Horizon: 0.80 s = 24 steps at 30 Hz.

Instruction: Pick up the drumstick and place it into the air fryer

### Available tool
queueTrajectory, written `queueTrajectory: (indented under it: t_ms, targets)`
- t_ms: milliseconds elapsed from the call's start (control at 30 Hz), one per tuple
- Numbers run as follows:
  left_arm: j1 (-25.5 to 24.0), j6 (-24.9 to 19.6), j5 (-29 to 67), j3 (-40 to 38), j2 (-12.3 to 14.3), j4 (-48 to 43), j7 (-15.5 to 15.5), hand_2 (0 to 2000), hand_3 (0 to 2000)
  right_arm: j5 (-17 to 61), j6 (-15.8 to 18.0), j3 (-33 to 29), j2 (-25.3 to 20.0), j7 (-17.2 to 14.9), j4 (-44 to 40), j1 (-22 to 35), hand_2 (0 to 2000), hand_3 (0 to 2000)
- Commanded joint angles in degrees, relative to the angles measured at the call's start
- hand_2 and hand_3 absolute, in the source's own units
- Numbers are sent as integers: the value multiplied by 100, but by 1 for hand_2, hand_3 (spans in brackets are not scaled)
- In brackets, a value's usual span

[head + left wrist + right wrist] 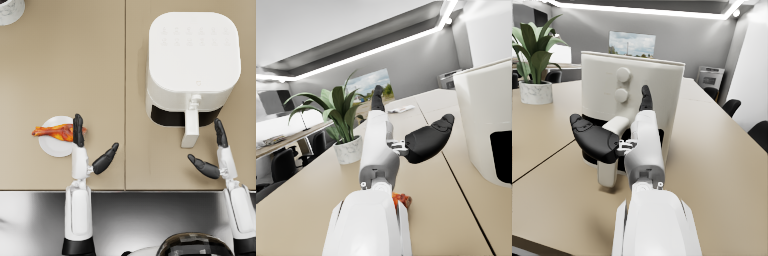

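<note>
The job looks to be at its opening step: the reach for the drumstick (59, 132), which lies on a small white plate (50, 145) on the tabletop (60, 65), well apart from the air fryer (192, 65). The left hand (89, 150) hangs over the plate's right edge, its fingers (78, 130) stretched straight across the meat and its thumb splayed wide to the side, holding nothing. The right hand (216, 156) sits just beside the fryer's handle (191, 127), likewise spread and empty. Next, I judge, the left hand must drop and close around the drumstick, and the fryer's drawer, which seems shut, may need pulling out before anything can go in. The head view alone shows the whole layout: plate, meat, fryer and both hands together. The left wrist view hides nearly all the drumstick behind the forearm, leaving only an orange scrap (401, 201), but it shows a potted plant (341, 125) further along the tabletop. The right wrist view shows the fryer's front, with two round knobs (622, 84) that the overhead picture shows only edge-on.
</note>
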Motion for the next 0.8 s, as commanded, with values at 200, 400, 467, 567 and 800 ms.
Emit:
queueTrajectory:
  t_ms: [200,400,467,567,800]
  targets:
    - [364,0,1548,-624,-13,387,0,0,0,54,0,95,-122,0,-348,82,0,0]
    - [549,-1,3103,-960,-34,865,0,0,0,61,0,52,-181,0,-402,38,0,0]
    - [582,-1,3622,-1043,-38,956,0,0,0,61,0,12,-193,0,-375,7,0,0]
    - [656,-1,4403,-1217,-53,1102,0,0,0,61,0,-33,-214,0,-361,-33,0,0]
    - [991,-2319,6229,-1218,-119,1627,-671,0,0,61,0,-116,-277,0,-347,-82,0,0]
